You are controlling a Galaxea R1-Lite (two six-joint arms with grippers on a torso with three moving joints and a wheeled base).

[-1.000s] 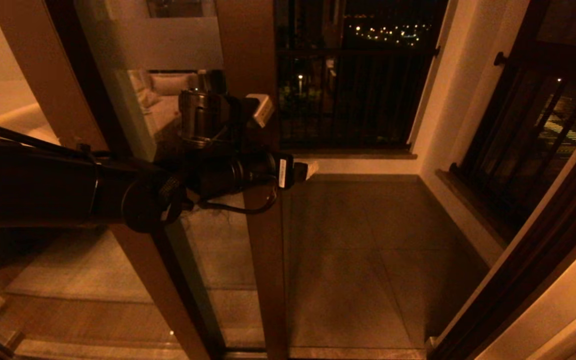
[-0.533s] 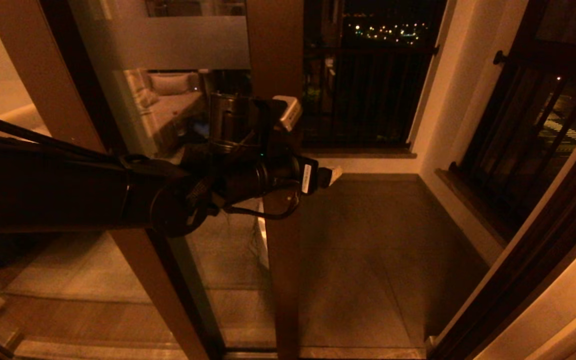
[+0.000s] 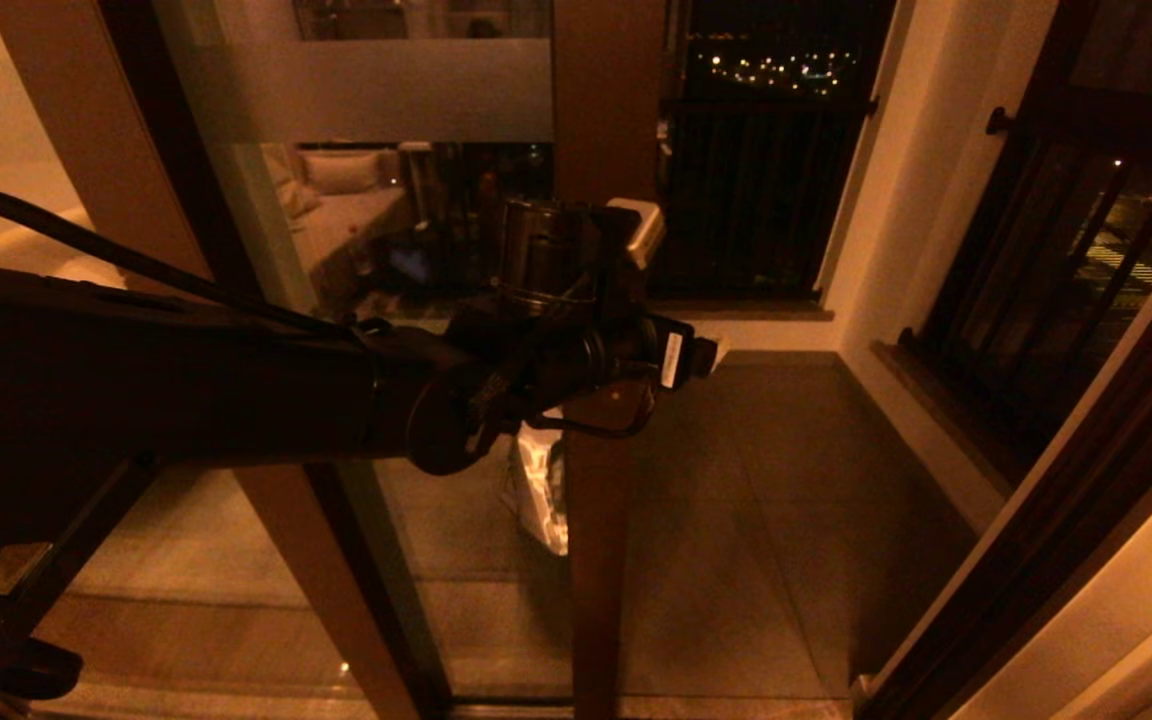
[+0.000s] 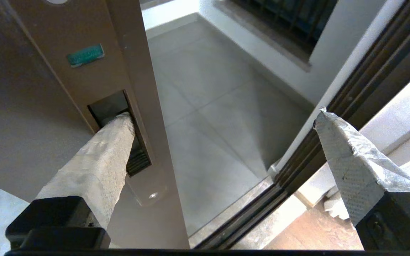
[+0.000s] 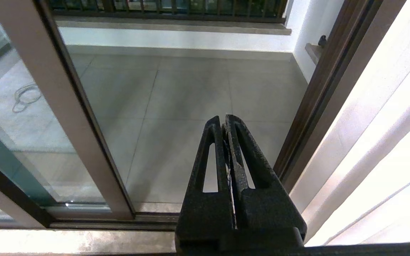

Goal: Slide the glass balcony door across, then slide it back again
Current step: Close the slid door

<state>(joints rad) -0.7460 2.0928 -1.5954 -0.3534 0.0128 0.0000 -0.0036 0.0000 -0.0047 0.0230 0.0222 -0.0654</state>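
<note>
The glass balcony door (image 3: pixel 406 300) fills the left and centre of the head view; its dark brown leading stile now stands near the frame's centre, further right than a second ago, so the opening onto the balcony floor (image 3: pixel 776 500) has narrowed. The left end effector (image 3: pixel 701 355) has travelled rightward with the stile. In the left wrist view its fingers are spread wide: one padded fingertip (image 4: pixel 119 124) sits in the recessed handle pocket (image 4: pixel 114 106) of the stile, the other hangs free over the door track (image 4: pixel 247 220). The door is thus being pushed, not gripped. The first slide appears to be in progress; the return slide remains. The right end effector (image 5: pixel 226 122), fingers pressed together and empty, waits at the lower centre of the right wrist view.
</note>
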